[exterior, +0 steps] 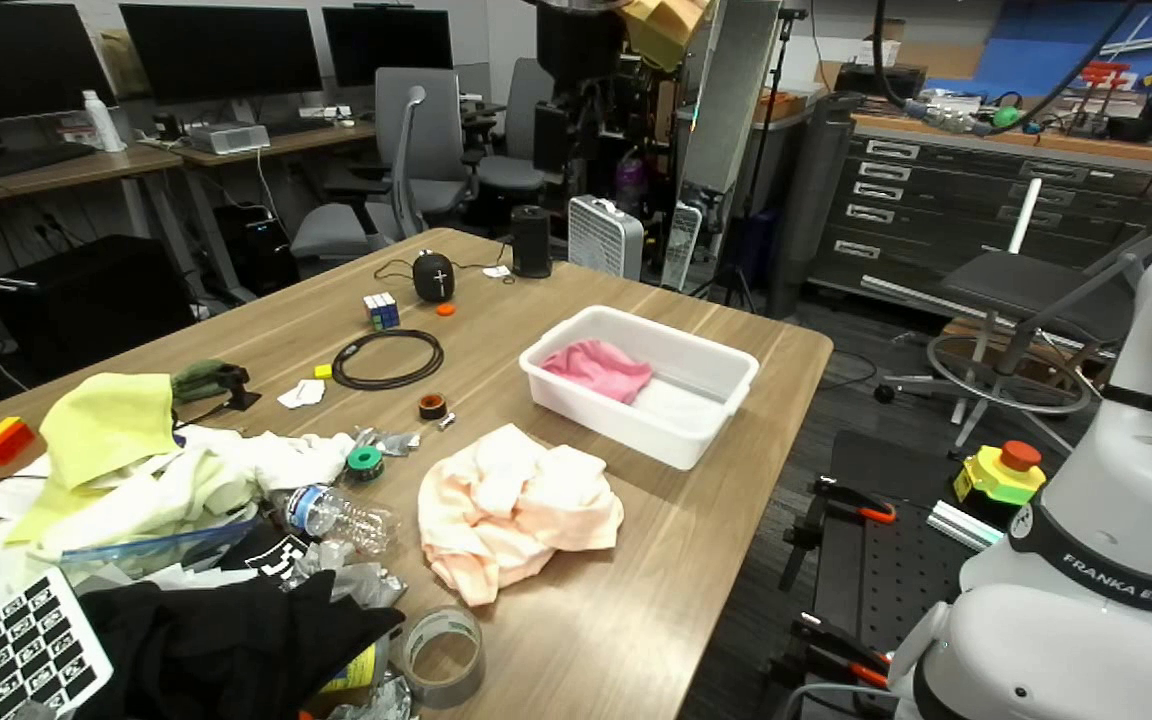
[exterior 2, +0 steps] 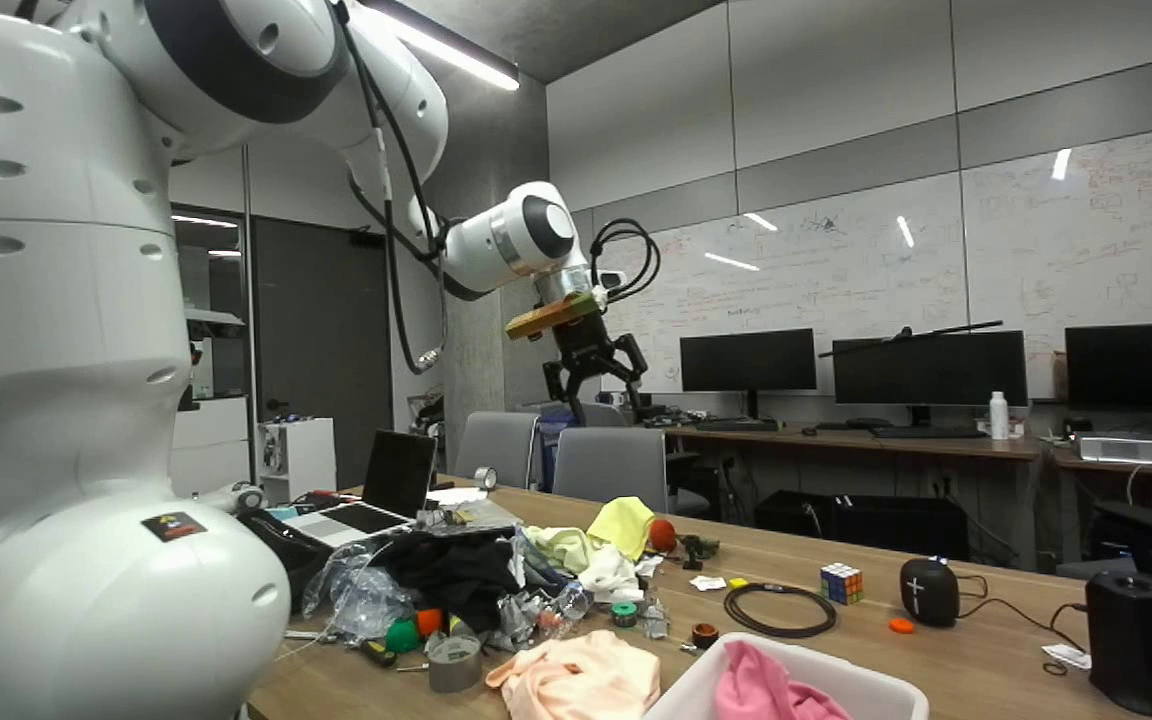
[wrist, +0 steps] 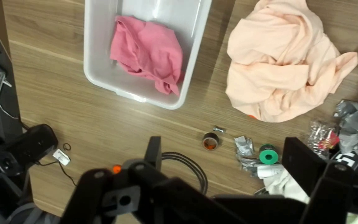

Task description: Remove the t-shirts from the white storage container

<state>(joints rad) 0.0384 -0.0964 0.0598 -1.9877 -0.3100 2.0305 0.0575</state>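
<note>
The white storage container (exterior: 626, 430) stands on the wooden table; it also shows in the wrist view (wrist: 89, 56) and, cut off at the bottom, in an exterior view (exterior 2: 866, 680). A crumpled pink t-shirt (exterior: 598, 369) lies inside at one end; it also shows in the wrist view (wrist: 151, 51). A crumpled peach cloth, apparently a t-shirt (exterior: 516, 505), lies on the table beside the container; the wrist view shows it too (wrist: 278, 59). My gripper (exterior 2: 604, 405) is open and empty, high above the table. In the wrist view its fingers (wrist: 224, 147) are wide apart.
A pile of clothes, plastic and a bottle (exterior: 336, 515) covers one side of the table. A coiled black cable (exterior: 388, 360), a tape roll (wrist: 210, 141), a green spool (wrist: 268, 154), a puzzle cube (exterior: 381, 311) and black speakers (exterior: 433, 277) also lie around.
</note>
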